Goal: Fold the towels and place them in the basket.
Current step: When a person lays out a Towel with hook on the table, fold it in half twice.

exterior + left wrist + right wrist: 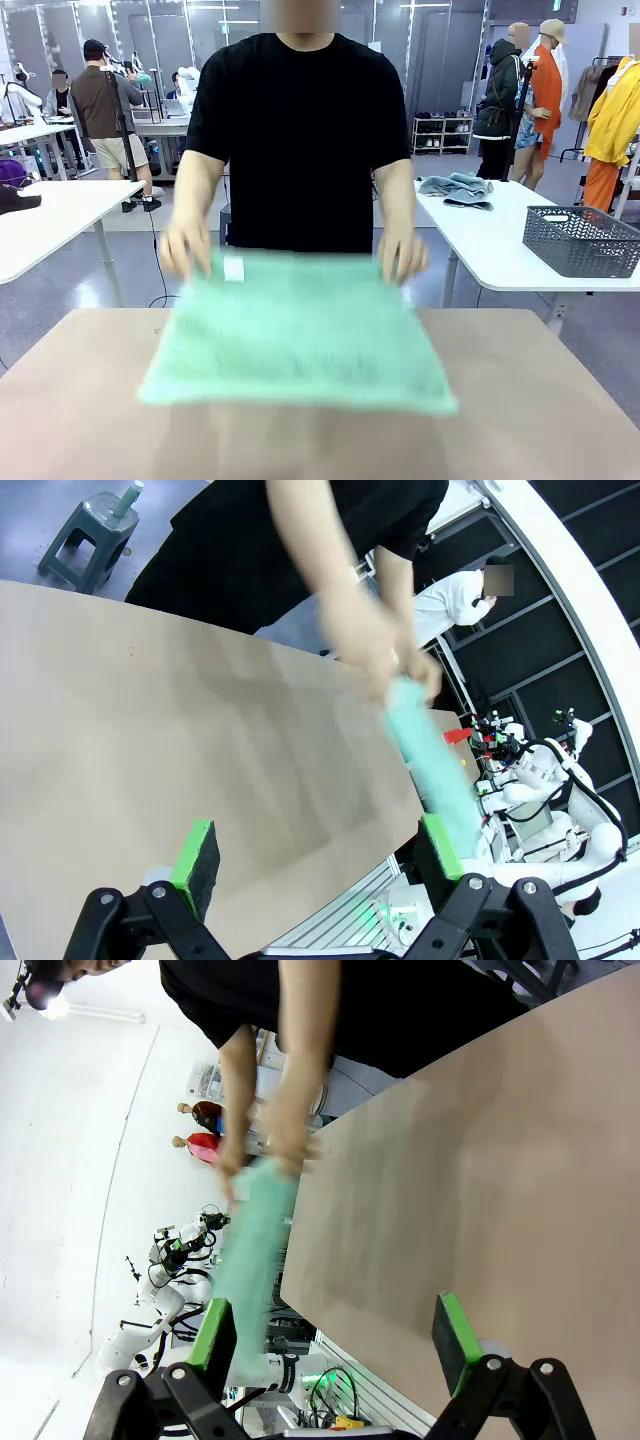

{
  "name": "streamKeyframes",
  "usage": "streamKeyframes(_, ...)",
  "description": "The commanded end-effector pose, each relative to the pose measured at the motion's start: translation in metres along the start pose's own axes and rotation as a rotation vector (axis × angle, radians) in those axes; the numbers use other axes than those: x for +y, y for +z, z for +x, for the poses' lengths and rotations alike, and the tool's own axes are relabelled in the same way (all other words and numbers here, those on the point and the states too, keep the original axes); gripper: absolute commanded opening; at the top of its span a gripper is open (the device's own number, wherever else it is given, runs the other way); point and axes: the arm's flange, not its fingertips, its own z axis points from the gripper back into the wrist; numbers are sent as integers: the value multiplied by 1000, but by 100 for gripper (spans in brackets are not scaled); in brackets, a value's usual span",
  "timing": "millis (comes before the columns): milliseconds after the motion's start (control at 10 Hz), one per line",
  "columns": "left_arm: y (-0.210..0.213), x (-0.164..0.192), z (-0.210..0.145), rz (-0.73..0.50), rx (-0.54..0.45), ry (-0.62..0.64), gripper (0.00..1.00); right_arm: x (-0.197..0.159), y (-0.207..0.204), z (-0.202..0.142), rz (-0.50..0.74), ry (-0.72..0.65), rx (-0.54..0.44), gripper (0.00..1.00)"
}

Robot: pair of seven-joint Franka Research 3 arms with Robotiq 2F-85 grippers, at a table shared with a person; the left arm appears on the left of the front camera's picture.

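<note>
Both the left end effector point(318, 850) and right end effector point(333, 1332) gaped wide, empty, while the mint towel point(295, 335), held spread by the person point(300, 140), needed laying flat and square before folding.

The front view sits at the near edge of the brown worktop point(540, 400) and looks level across it at the person point(300, 130) standing close at the far side, with the mint green towel point(300, 340) wide across the middle. The left wrist view looks from low behind the left pincer point(320, 850), rolled so the worktop slopes, and the right wrist view looks the same way from behind the right pincer point(335, 1332). All three views share the worktop, the person and the towel, which the wrist views see edge-on.
</note>
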Motion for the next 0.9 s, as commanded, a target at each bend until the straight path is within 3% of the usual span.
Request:
streamKeyframes(0, -1, 0, 0, -16, -7, -16, 100, 0, 0, 0, 10, 2, -1, 100)
streamKeyframes(800, -1, 0, 0, -16, -7, -16, 100, 0, 0, 0, 10, 2, -1, 100)
